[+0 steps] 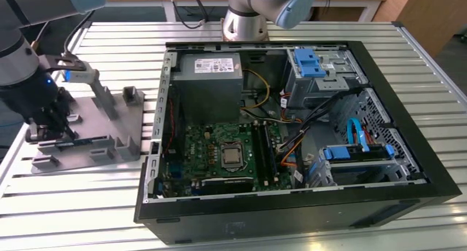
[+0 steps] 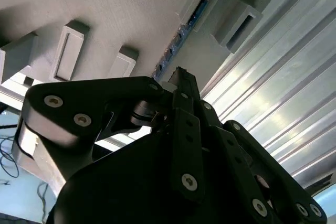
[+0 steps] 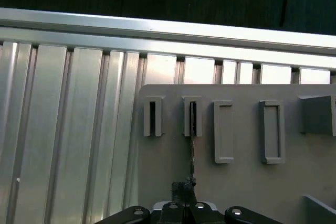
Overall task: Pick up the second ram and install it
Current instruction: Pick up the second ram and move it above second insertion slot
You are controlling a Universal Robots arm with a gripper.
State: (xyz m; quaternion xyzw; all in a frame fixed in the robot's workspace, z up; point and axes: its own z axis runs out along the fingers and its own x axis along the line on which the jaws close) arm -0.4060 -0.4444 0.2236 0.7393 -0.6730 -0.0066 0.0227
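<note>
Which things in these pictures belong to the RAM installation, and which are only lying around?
For the job: the second ram, on edge in the grey holder; the gripper close to it; the motherboard in the open computer case.

Lying about: the power supply; the blue drive caddies; the cables; the slatted table.

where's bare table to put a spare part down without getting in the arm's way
In the exterior view, the table is bare from the grey fixture plate down to its nearest edge, and on the exterior view's right of the computer case. Crowded: the plate, where the gripper sits at the second ram, and inside the case.
</note>
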